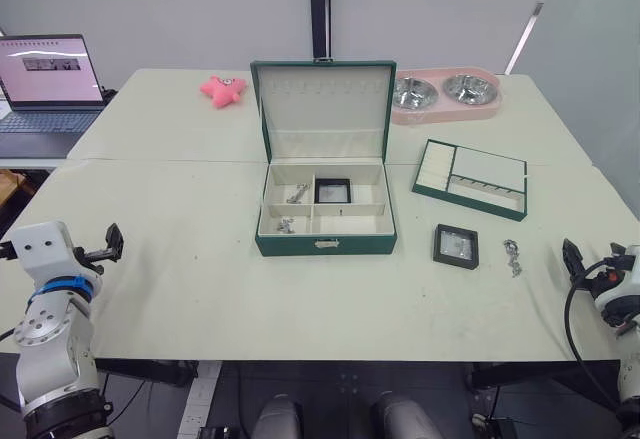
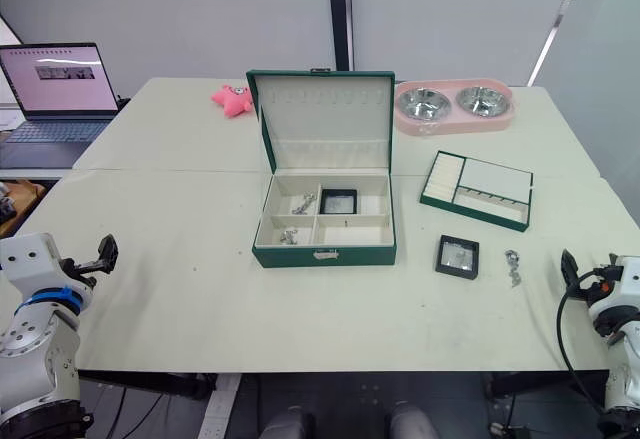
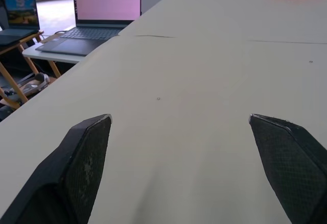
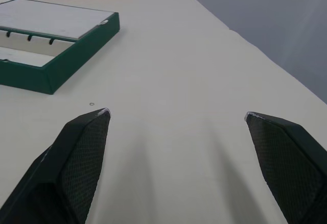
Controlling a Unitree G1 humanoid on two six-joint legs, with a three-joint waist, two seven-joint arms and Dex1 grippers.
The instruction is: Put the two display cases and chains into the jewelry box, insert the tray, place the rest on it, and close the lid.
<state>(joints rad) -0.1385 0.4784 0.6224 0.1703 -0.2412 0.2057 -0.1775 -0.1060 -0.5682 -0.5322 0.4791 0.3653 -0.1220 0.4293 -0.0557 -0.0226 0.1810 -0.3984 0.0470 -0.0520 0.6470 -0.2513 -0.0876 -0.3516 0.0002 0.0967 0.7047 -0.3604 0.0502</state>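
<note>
Left eye view: display case (image 1: 456, 246) ahead-left of right pincer (image 1: 571, 258), nearer arm.
Pincers: both spread wide, empty.

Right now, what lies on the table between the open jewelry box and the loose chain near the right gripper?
One display case lies there, flat on the table, between the jewelry box and the chain. Both eye views show it.

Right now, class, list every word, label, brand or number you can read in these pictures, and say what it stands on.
None can be read.
Laptop screen: a pink page with a dark strip, too blurred to read.
Jewelry box: clasp only, no lettering visible.
</note>
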